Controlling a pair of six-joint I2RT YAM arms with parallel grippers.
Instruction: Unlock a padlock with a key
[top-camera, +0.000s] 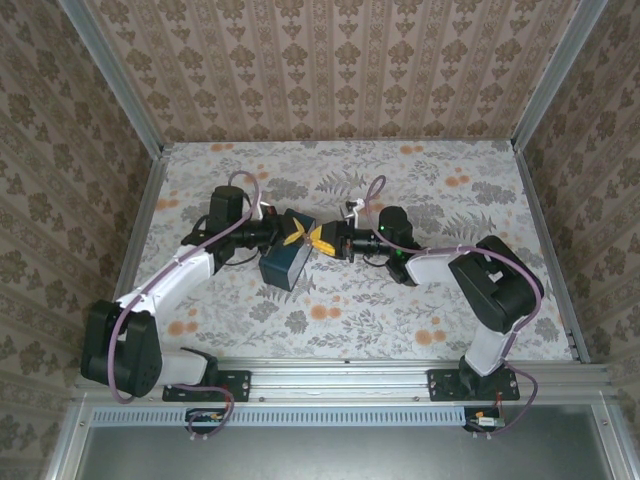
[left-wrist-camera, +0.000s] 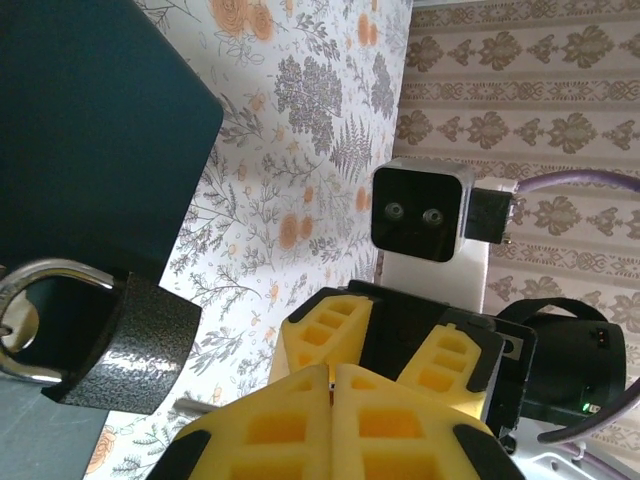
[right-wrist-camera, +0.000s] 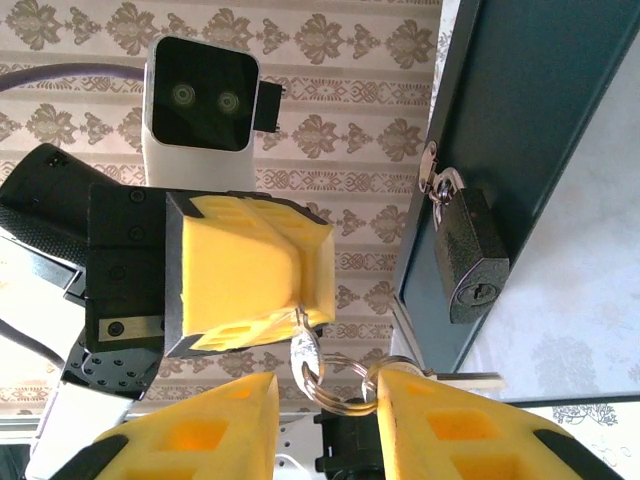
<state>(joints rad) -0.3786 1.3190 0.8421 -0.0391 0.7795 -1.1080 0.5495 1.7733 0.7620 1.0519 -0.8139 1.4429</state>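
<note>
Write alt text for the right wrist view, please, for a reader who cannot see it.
The shut left gripper holds the key, its ring hanging between the right gripper's open fingers. Beside them, a padlock hangs on a dark blue box.

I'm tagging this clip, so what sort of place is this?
Probably a robot test cell: wallpapered panel walls in a metal frame, a floral-covered table, and a left arm and right arm bolted to a rail.

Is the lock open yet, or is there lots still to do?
Not yet. Done: the left claw has the key pinched. In hand: the right claw is open, with the key ring between its fingers. Left: the padlock hangs shut on the box; the key must go into its keyhole and turn.
</note>
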